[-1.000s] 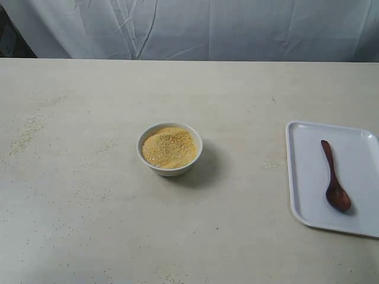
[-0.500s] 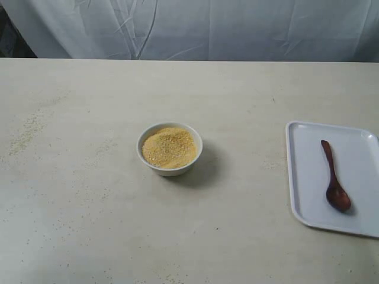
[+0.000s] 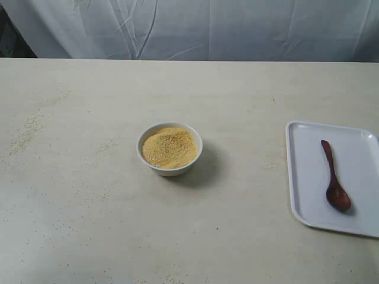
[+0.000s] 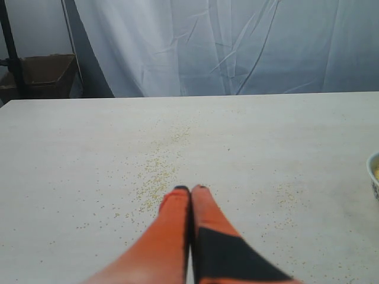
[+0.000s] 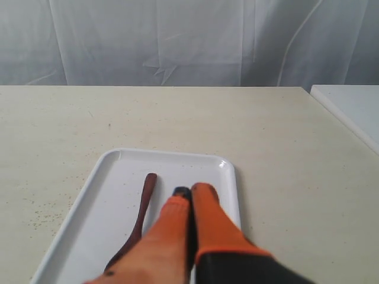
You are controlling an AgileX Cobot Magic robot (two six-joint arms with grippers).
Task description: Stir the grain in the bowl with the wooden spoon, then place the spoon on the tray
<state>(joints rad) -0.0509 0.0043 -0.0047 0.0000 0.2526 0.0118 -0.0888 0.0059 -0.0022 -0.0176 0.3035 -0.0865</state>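
A small white bowl stands mid-table, filled with yellow grain. The dark wooden spoon lies loose on the white tray at the right, scoop toward the front. Neither gripper shows in the exterior view. Seen from the right wrist, my right gripper is shut and empty, hanging over the tray just beside the spoon's handle. My left gripper is shut on nothing above bare table, with the bowl's rim at the picture's edge.
Spilled grains dot the tabletop at the left and around the bowl; the same scatter lies ahead of the left gripper. A white cloth hangs behind the table. A second white surface adjoins the table's right side.
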